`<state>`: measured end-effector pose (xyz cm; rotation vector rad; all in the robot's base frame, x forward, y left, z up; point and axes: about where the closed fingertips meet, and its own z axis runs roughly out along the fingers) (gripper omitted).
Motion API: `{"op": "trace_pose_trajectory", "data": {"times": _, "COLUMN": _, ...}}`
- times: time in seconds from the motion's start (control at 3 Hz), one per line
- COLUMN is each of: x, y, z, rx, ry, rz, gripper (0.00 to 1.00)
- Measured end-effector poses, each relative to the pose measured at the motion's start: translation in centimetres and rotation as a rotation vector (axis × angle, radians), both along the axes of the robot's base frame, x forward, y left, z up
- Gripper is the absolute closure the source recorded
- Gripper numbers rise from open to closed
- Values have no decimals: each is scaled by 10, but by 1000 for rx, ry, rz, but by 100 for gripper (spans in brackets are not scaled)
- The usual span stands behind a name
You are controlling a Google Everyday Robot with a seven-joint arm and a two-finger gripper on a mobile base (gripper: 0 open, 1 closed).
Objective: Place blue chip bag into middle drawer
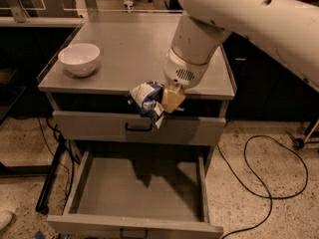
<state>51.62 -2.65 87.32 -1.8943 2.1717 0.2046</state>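
We see the big white arm [249,19] reaching in from the upper right and bending down over the front right part of the grey surface [124,44]. Below that surface the cabinet has a shut drawer front [89,126] with a small black handle [138,129]. Under it the middle drawer [139,190] is pulled well out toward us, showing its flat grey tray. On the speckled floor [259,213] to the right of the cabinet, a black cable [264,136] lies in a loose loop. A white bowl [79,59] stands upright near the left front corner of the surface, well apart from the arm.

The blue chip bag [146,98] is off the surface and in the air, just in front of the cabinet's front edge. It overlaps the dark gap above the shut drawer front and hangs over the open middle drawer without touching it. The hand [167,102] is at the end of the arm, just right of the bag. Its yellowish fingers [173,100] are closed on the bag's right side, and the crinkled bag sticks out to the left.
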Motion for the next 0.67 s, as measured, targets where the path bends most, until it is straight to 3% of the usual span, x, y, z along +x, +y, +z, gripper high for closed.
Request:
{"op": "trace_pose_trajectory", "data": {"times": 0.33, "x": -18, "y": 12, "z": -40, "rx": 26, "ry": 71, "rz": -10, "gripper": 100}}
{"op": "trace_pose_trajectory", "data": {"times": 0.67, "x": -48, "y": 25, "z": -117, "rx": 27, "ry": 204, "rz": -58, "gripper": 100}}
